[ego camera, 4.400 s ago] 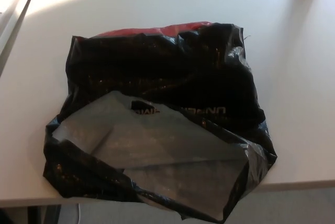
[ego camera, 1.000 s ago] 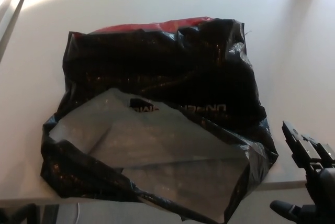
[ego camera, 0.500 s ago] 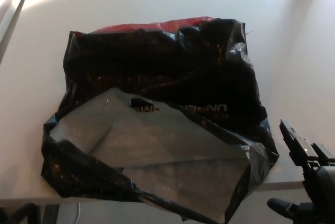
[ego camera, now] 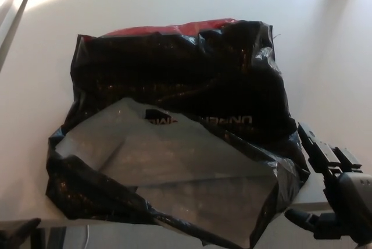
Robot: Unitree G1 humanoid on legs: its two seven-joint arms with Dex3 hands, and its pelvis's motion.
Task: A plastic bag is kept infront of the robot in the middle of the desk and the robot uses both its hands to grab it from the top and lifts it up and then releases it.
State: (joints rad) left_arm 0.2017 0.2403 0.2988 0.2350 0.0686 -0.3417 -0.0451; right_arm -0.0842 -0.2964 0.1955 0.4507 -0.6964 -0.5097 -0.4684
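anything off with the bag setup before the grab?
Slightly. The plastic bag lies crumpled and slumped, and its near edge hangs past the front edge of the desk. The print on it reads mirrored. The right hand is open beside its right corner; only a tip of the left hand shows.

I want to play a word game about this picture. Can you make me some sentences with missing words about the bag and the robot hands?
1. The plastic bag is mostly ____ in colour.
2. A strip of ____ shows along the bag's far edge.
3. The bag is lying on a white ____.
4. The right robot hand is near the bag's corner and its fingers are ____, holding nothing.

Missing words: black; red; desk; open
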